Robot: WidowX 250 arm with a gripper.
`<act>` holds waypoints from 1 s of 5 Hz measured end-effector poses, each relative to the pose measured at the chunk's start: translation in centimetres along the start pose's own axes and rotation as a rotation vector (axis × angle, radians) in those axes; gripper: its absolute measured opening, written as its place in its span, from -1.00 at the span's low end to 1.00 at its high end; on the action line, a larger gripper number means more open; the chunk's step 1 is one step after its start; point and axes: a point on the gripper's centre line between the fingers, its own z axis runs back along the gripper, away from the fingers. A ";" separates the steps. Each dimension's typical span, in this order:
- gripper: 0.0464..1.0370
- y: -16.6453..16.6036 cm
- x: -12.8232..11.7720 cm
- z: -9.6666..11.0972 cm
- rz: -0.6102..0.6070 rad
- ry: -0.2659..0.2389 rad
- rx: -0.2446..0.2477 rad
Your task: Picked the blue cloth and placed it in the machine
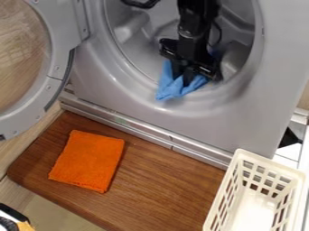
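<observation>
One blue cloth (171, 89) against the claw (182, 81)

1. The black WidowX 250 arm (198, 13) comes in from the far edge, right of centre, and hangs nearly straight down.
2. Its wrist (192, 32) leads down into the black two-finger gripper (182, 77), whose wide crosspiece slants, left end farther, right end nearer.
3. The fingers (189, 76) point down towards the near side, drawn close together in a grasp.
</observation>
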 end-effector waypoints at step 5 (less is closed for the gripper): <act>0.92 0.5 -2.6 2.1 0.025 0.002 -0.026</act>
